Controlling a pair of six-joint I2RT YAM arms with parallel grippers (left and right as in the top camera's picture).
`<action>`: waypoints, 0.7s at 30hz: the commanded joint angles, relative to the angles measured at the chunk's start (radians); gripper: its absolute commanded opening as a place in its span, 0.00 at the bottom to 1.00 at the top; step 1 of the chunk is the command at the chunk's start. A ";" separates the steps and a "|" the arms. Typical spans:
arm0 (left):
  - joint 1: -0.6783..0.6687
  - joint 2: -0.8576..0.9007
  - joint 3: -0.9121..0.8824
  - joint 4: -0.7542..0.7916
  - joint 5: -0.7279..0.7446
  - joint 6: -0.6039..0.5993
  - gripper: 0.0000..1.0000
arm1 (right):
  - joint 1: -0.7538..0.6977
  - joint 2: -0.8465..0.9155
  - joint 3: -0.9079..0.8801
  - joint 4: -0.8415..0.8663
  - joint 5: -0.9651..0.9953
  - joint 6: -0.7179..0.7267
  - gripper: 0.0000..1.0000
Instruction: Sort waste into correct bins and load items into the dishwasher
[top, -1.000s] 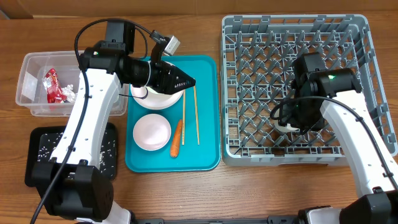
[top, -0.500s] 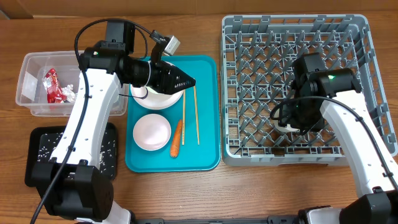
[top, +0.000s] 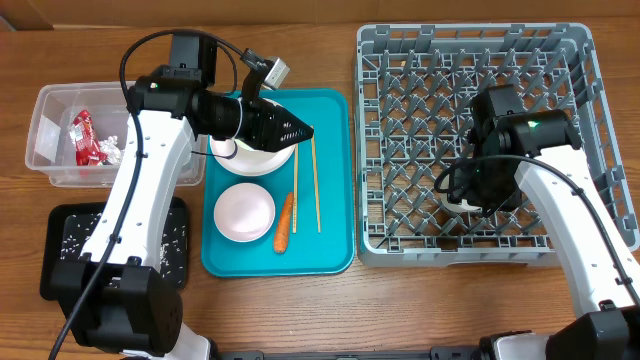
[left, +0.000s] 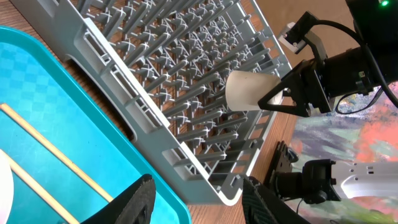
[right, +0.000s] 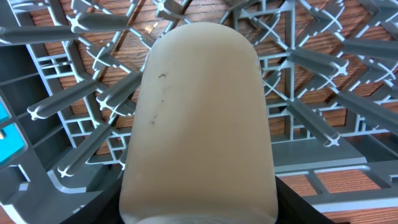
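Observation:
My right gripper (top: 462, 200) is shut on the small white cup (right: 199, 118) and holds it low over the pegs near the front left of the grey dish rack (top: 475, 45). The cup also shows in the left wrist view (left: 252, 91). My left gripper (top: 303, 131) is open and empty, hovering over the teal tray (top: 335, 255) above a white bowl (top: 262, 160). A second white bowl (top: 245, 211), an orange carrot (top: 284, 222) and the wooden chopsticks (top: 315, 186) lie on the tray. The clear tub (top: 45, 135) holds a red wrapper (top: 82, 135).
A black tray (top: 65, 245) with beige rice-like scraps sits at the front left below the clear tub. The dish rack fills the right half of the wooden table. The left arm's body hides part of the tub and the tray's left edge.

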 joint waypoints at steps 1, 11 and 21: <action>-0.003 0.008 0.000 0.000 -0.009 -0.017 0.48 | 0.006 0.007 -0.018 0.042 -0.060 -0.045 0.45; -0.003 0.008 0.000 0.000 -0.009 -0.017 0.49 | 0.006 0.007 -0.009 0.042 -0.041 -0.045 0.38; -0.008 0.008 0.000 0.000 -0.009 -0.017 0.49 | 0.006 0.007 0.088 0.011 -0.041 -0.045 0.38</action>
